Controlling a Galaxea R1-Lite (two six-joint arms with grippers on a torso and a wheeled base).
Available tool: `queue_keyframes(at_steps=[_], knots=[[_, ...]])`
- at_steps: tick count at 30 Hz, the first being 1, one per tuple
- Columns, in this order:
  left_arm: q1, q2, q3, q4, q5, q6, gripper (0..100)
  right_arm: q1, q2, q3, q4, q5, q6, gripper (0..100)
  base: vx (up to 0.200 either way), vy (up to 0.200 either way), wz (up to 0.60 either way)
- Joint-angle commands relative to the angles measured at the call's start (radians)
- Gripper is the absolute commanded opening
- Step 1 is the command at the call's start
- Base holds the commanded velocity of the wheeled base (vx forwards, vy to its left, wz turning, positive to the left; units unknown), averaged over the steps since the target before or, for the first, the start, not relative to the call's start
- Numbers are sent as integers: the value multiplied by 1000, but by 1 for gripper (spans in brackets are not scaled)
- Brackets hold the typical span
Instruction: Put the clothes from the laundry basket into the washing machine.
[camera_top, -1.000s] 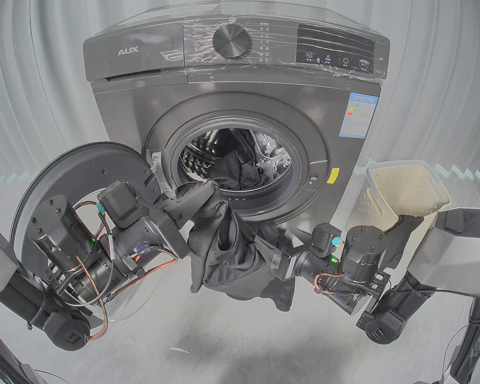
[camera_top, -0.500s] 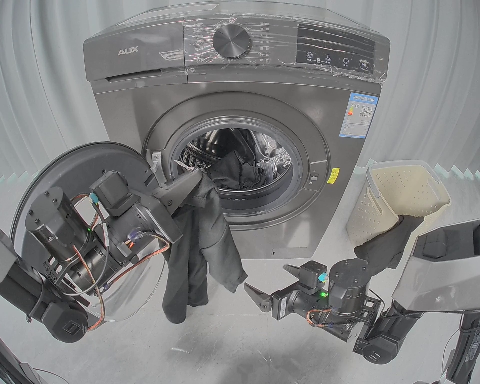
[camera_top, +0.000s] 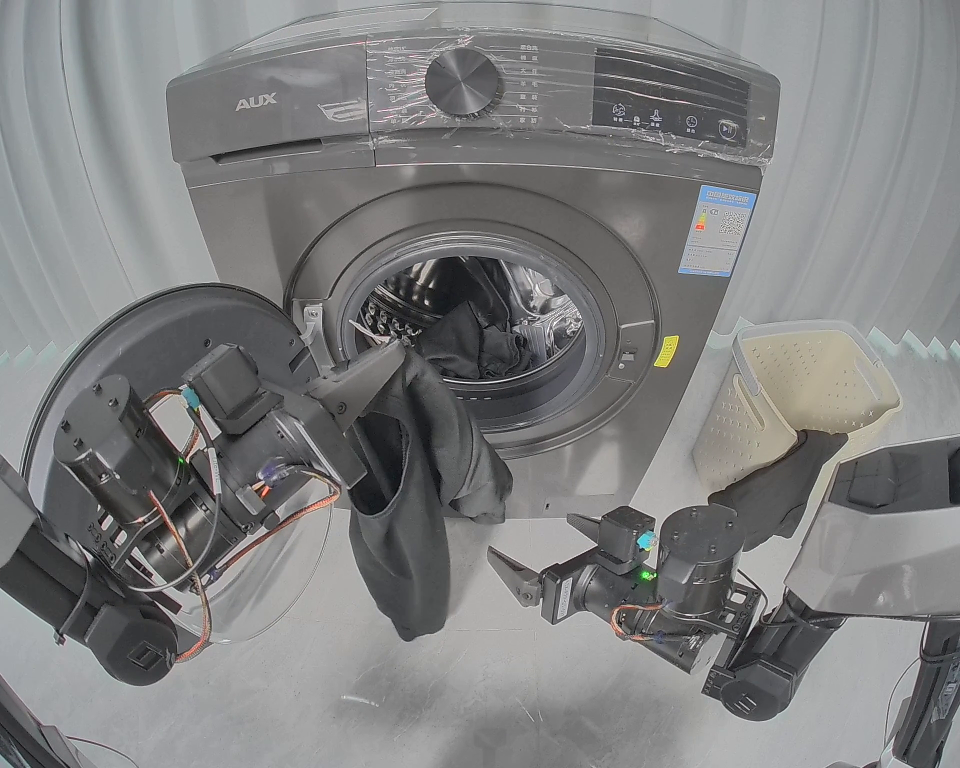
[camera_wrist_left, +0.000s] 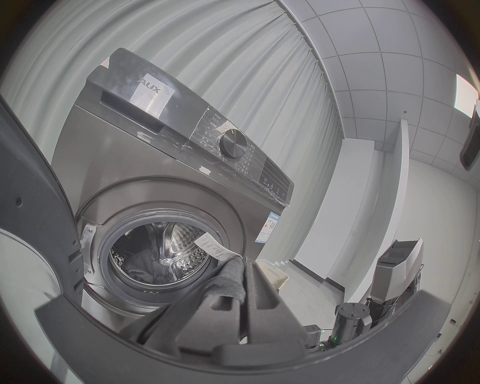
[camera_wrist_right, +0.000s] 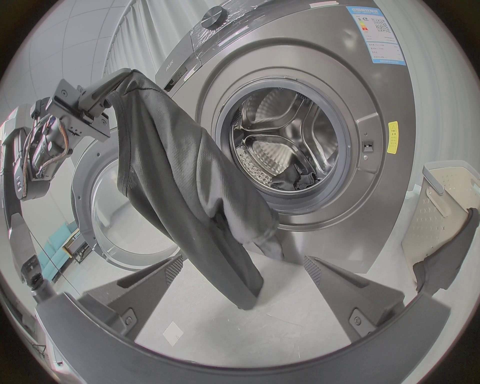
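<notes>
My left gripper (camera_top: 385, 362) is shut on the top of a dark grey garment (camera_top: 410, 500), just in front of the lower left rim of the washing machine's drum opening (camera_top: 470, 320). The garment hangs free toward the floor. In the left wrist view the fingers (camera_wrist_left: 260, 300) pinch its grey fabric (camera_wrist_left: 230, 275). Dark clothes (camera_top: 470, 345) lie inside the drum. My right gripper (camera_top: 515, 575) is open and holds nothing, low in front of the machine and right of the hanging garment (camera_wrist_right: 185, 185). Another dark garment (camera_top: 780, 490) drapes over the rim of the cream laundry basket (camera_top: 800, 390).
The round machine door (camera_top: 150, 340) stands swung open on the left, behind my left arm. The basket stands on the floor against the machine's right side. Bare grey floor (camera_top: 450, 680) lies in front of the machine.
My right gripper came off the garment's lower part and drew back and down, open. The garment dropped to hang from the left gripper, which stayed at about the same height, and its hem swung right.
</notes>
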Motion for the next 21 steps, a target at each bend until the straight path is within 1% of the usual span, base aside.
queue_keyframes(at_steps=[1,11,17,21], knots=[[0,3,1,-1,0,0,0,-8,-8,-4,0,0,0,100,0,0,0],[-2,3,7,-1,0,2,0,-26,-22,-36,2,-1,-2,100,0,0,0],[-9,1,12,-1,0,2,0,-26,-16,-90,11,-1,-5,100,0,0,0],[-9,1,13,-1,0,3,0,-19,-12,-113,3,11,-6,100,0,0,0]])
